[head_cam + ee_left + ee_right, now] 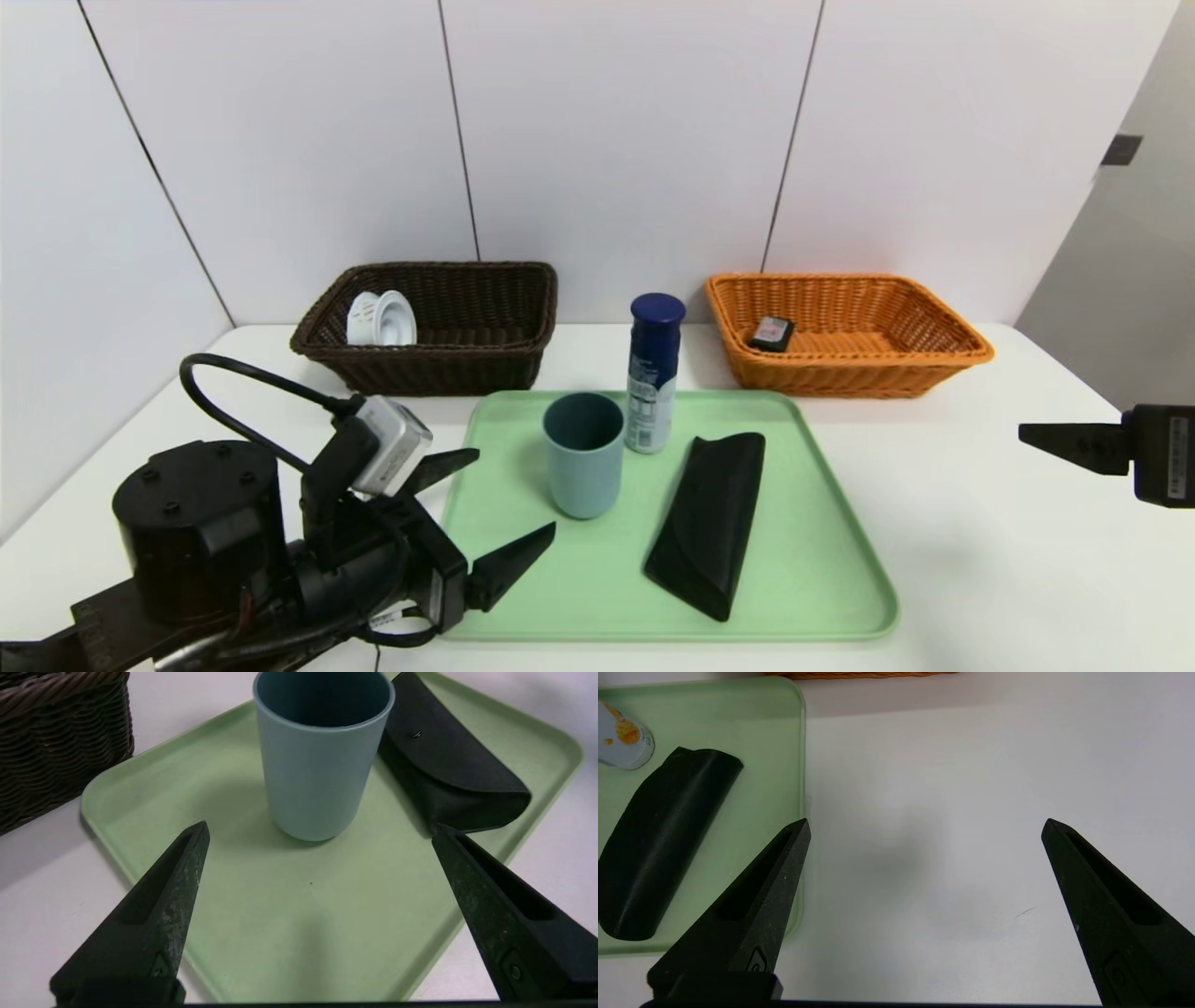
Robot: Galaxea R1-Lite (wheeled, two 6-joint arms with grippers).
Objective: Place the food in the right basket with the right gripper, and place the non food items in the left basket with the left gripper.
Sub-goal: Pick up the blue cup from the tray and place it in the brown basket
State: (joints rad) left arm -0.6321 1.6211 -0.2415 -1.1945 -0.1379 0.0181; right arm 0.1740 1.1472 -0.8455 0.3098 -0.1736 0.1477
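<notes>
- Left gripper (490, 509) is low over the near-left corner of the green tray (822, 597), jaws spread wide, nothing btwn them, nose aimed at the blue cup (583, 467).
- In the left wrist view the cup (317, 770) stands upright on the tray, centred btwn the two fingers (168, 891) but clear of them, no contact yet.
- Handling guess: looks like a plain plastic tumbler, so light, stiff, smooth-walled; prob. a bit slippery, and it tapers toward the base.
- Best hold, imo: pinch across the body at mid-height or just above, jaws either side of the wall. Too low and it may squirt out of the taper; too high near the rim and it could tip.
- Empty and light means a nudge from one finger before the other lands would slide it on the tray.
- Black case (707, 523) lies flat just right of the cup, near but apart; soft-looking, long, grab across its narrow width later.
- Spray can (653, 373) stands upright just behind the cup; tall and narrow, easy to knock over.
- Dark left basket (439, 369) sits behind the tray's left side, a white item (381, 319) already in it.
- Orange right basket (840, 373) holds a small dark packet (771, 332).
- Right gripper (1064, 443) hovers parked over bare table right of the tray, jaws wide, empty.
</notes>
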